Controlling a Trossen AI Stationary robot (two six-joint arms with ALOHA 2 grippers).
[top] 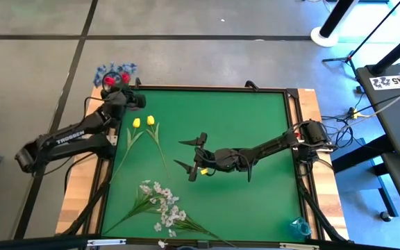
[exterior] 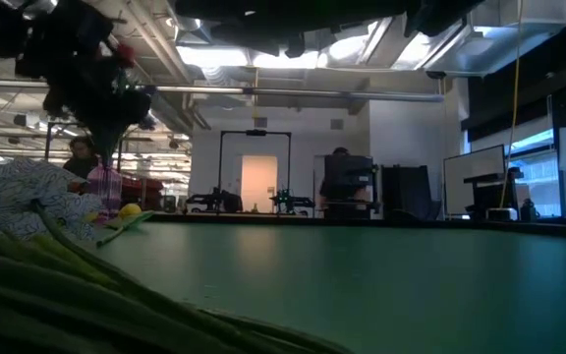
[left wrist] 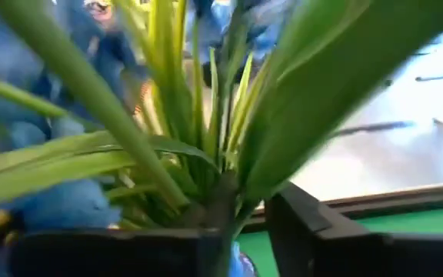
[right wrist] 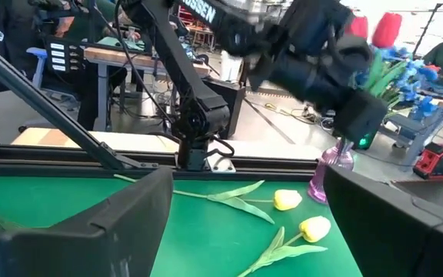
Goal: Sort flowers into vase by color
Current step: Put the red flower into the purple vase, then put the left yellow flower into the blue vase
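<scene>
White blossom sprays lie at the near edge of the green table. At centre, the right gripper hovers, fingers apart, empty. Two yellow tulips lie left of centre. At the far-left corner, the left gripper is opening around green stalks at the vase, which holds blue sprigs and red tulips.

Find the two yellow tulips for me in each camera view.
High view: yellow tulips on the green mat, upper left, beside the left pincer.
Low view: yellow bud at far left.
Left wrist view: not in it.
Right wrist view: two buds right of centre.
Shared landmark: the purple vase.
</scene>
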